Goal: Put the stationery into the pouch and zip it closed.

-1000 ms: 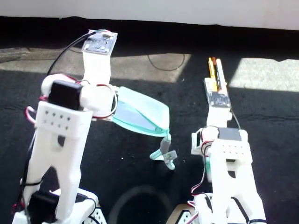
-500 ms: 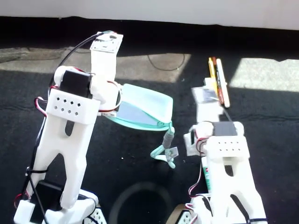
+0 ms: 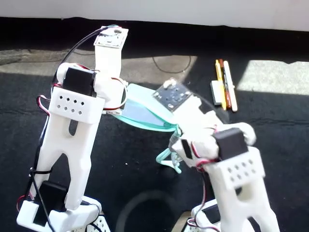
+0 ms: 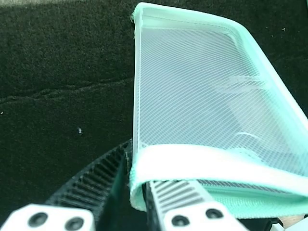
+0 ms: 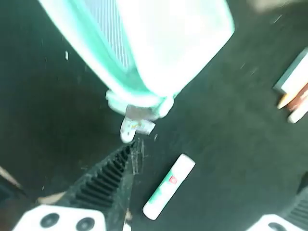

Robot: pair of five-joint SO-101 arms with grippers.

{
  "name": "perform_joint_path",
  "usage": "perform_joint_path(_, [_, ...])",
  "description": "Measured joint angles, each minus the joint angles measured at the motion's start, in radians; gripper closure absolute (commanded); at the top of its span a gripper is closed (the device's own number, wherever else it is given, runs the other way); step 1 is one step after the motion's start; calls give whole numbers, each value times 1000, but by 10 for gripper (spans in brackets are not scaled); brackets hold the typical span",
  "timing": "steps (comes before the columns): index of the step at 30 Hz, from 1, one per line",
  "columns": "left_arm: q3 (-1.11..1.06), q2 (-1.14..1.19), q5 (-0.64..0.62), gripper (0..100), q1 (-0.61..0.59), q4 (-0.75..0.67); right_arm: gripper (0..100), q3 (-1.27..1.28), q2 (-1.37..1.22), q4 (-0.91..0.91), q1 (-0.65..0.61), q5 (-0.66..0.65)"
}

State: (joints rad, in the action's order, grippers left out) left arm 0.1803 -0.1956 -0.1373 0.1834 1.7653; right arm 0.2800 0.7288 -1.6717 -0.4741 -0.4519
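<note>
Right gripper (image 5: 216,178) has swung from the pencils (image 3: 225,87) to the zipper end of the pouch (image 4: 192,96), jaws wide, empty. Left gripper (image 4: 139,192) clamps the pouch rim. Nothing looks loaded yet.

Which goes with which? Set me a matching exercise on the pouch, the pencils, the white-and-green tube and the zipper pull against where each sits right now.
1. pouch
2. pencils
3. white-and-green tube
4. zipper pull

A. lying alone on the table
B. hanging from the pouch's corner
C. clamped in the left gripper
D. side by side next to a small block

Pairs: 1-C, 2-D, 3-A, 4-B.
</note>
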Motion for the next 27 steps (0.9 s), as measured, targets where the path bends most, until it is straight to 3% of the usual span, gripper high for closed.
perform_joint_path(5, [0, 0, 0, 991, 0, 0, 535, -21, -23, 0, -41, 0])
perform_joint_path(11, [0, 0, 0, 991, 0, 0, 535, -25, -38, 14, -221, 18])
perform_joint_path(22, [0, 0, 0, 991, 0, 0, 537, -15, -212, 176, -207, -3])
perform_joint_path(24, [0, 0, 0, 991, -2, 0, 594, -15, -239, 195, -207, -3])
perform_joint_path(27, [0, 0, 0, 991, -3, 0, 867, -17, -264, 215, -207, -3])
